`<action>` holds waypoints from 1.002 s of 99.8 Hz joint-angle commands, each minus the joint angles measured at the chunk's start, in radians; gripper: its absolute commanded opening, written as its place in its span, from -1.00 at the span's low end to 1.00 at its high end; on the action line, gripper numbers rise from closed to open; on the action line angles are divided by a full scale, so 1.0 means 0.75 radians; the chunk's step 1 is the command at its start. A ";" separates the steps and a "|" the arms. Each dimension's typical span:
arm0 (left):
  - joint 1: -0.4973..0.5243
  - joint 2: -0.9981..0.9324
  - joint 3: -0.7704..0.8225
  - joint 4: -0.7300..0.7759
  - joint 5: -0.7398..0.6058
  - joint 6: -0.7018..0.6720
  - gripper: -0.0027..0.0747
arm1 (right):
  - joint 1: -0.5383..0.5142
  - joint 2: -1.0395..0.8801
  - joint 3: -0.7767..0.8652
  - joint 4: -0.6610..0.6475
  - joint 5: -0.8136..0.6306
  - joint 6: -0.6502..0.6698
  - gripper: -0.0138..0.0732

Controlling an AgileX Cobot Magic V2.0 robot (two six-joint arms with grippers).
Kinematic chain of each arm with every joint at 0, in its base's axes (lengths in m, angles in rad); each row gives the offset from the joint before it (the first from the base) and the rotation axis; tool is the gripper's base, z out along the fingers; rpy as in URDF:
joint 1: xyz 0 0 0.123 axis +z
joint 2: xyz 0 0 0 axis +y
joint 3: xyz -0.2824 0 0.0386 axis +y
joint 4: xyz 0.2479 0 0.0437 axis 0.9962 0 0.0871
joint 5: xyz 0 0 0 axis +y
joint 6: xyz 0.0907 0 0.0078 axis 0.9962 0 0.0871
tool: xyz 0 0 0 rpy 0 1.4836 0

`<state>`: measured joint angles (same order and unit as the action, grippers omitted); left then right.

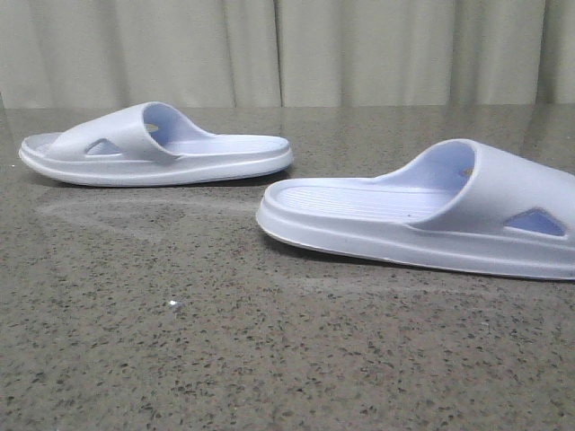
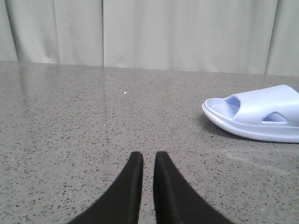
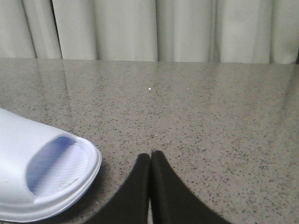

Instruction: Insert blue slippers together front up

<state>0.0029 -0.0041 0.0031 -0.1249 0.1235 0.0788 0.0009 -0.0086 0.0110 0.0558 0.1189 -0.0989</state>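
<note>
Both slippers flat on the surface, well apart, neither held.
Left pincer nearly together, empty; left slipper ahead, off to its side. Right pincer together; right slipper just beside. Open wide, grip each strap. Only a curtain behind; nothing obstructs.

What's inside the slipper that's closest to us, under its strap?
Under the near slipper's strap only its own ribbed footbed shows, with nothing on it. The toe end beneath the strap is covered, so that part stays unknown.
</note>
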 commanded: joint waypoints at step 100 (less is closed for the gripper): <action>0.000 0.180 -0.380 -0.499 0.026 0.004 -0.89 | -0.008 0.233 -0.264 0.787 0.037 -0.017 -0.86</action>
<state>0.0029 0.0248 -0.1409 -0.6174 0.1428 0.0788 0.0009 0.0535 -0.0814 0.7209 0.1428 -0.0966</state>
